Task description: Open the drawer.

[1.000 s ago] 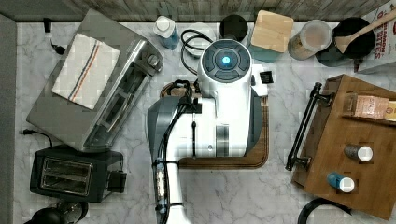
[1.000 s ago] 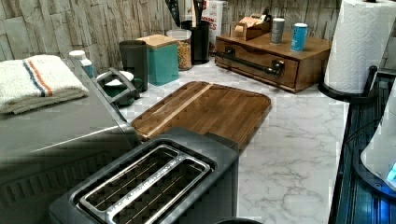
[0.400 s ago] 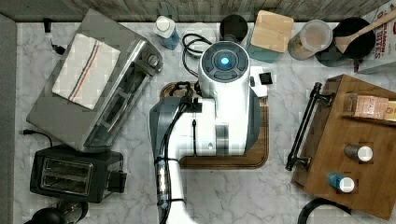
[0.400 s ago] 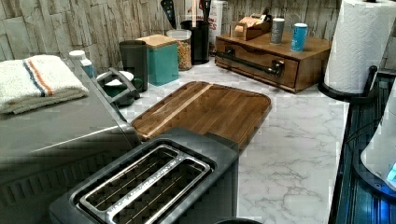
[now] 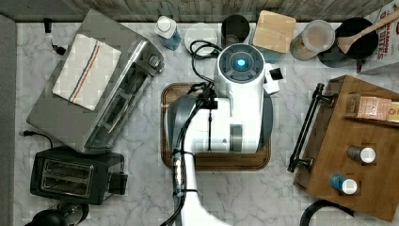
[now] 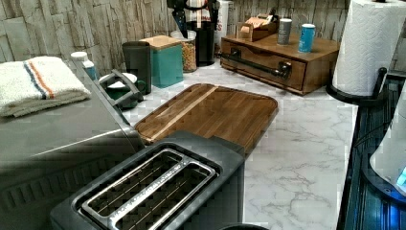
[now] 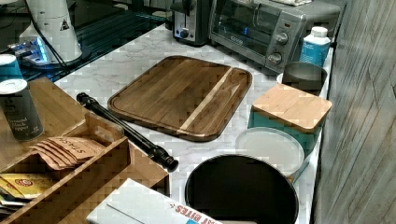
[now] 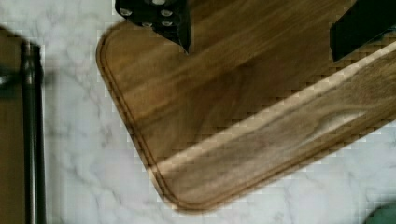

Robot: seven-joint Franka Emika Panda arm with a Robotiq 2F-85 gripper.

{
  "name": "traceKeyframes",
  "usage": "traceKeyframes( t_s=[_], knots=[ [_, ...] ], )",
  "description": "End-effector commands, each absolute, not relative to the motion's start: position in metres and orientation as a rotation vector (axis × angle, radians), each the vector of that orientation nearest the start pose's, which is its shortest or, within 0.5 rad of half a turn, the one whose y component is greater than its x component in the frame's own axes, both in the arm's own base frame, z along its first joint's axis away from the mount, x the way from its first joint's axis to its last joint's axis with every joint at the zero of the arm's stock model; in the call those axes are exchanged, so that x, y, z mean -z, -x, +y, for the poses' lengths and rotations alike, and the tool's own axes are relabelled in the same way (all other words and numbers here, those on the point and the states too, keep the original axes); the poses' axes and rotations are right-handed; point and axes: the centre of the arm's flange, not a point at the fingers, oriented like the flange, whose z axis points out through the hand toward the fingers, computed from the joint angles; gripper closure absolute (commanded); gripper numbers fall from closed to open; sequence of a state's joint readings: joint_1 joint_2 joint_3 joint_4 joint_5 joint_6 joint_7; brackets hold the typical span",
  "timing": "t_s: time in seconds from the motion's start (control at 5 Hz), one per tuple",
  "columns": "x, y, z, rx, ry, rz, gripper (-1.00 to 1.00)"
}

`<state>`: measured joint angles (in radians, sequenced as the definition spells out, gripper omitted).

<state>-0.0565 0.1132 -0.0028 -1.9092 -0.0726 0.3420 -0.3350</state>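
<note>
— Where is the drawer (image 5: 314, 123) sitting right now?

— It's lying shut at the right of the top view, with its black bar handle (image 5: 307, 126) running up and down the frame along the cabinet (image 5: 357, 188) front. In the left view it's showing at the upper middle, handle (image 6: 258, 66) facing the cutting board (image 6: 210, 112).

— And the gripper (image 8: 259, 35)?

— It's hanging over the cutting board (image 8: 243, 116), fingers (image 8: 175, 25) spread apart, nothing between them. In the wrist view the handle (image 8: 31, 130) is showing at the picture's far edge, well apart from the fingers, across a strip of marble. So I'd say the arm (image 5: 235, 108) is needing to travel toward the top view's right, and the fingers will have to straddle the bar across its long axis.

— Any writing you can read?

— The box (image 7: 149, 207) at the bottom of the right view is showing "BITES" in red. The sachets (image 7: 65, 149) in the tray are reading "STASH", upside down. The tin (image 7: 19, 109) label I can't make out properly.
</note>
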Motion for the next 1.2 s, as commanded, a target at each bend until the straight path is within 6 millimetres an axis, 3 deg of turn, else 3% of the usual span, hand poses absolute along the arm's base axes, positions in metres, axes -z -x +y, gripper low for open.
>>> traceKeyframes(
  t_s=[0.2, 0.6, 1.0, 1.2],
  knots=[
    [-0.420, -0.561, -0.192, -0.083, 3.162, 0.785, -1.00],
    [-0.397, -0.559, -0.233, -0.004, 3.223, 0.746, -1.00],
    [-0.361, -0.579, -0.239, -0.071, 3.253, 0.593, -1.00],
    [-0.344, -0.576, -0.235, -0.118, 3.279, 0.617, -1.00]
  ],
)
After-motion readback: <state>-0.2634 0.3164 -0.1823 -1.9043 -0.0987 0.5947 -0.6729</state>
